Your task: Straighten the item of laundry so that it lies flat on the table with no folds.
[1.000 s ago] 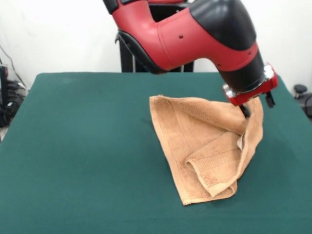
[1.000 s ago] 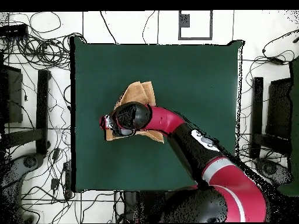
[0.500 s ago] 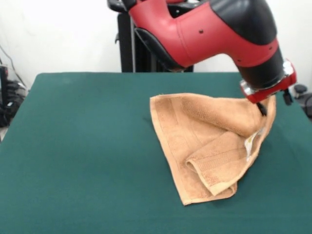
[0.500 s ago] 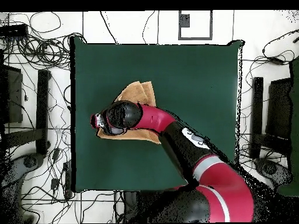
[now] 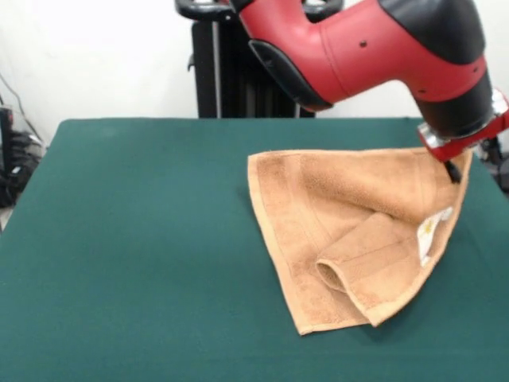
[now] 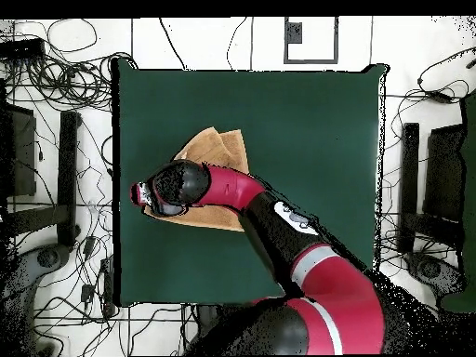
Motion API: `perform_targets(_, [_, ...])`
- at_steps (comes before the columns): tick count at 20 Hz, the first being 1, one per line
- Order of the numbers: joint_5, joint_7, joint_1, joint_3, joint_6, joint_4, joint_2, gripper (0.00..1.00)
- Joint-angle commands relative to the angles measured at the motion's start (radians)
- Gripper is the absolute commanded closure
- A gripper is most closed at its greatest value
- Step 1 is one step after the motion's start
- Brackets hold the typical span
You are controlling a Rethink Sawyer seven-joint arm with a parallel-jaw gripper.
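Green felt table [image 5: 119, 239] bears the towel [image 5: 342, 231], trailing from my claw [image 5: 453, 171], which pinches its corner near one side edge.

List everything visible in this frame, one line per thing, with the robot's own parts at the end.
towel: one, orange-tan, on the table's right part in the front view, partly folded over itself, one corner lifted at the gripper
label: one, white, on the towel's right edge in the front view
table: one, dark green top, fills most of the front view
cables: many, dark, on the floor around the table in the overhead view
robot arm: one, red and black, reaching over the towel from the far side in the front view
gripper: one, black tips below a red wrist, at the towel's raised corner; open or shut cannot be told
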Motion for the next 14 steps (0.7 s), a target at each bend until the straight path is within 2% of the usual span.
perform_targets(1, [0.071, 0.208, 0.044, 0.021, -0.080, 0.024, 0.027, 0.00])
perform_targets(9, [0.078, 0.201, 0.069, 0.004, -0.076, -0.003, 0.038, 0.00])
perform_targets(14, [0.081, 0.189, 0.088, -0.011, -0.060, -0.054, 0.066, 0.00])
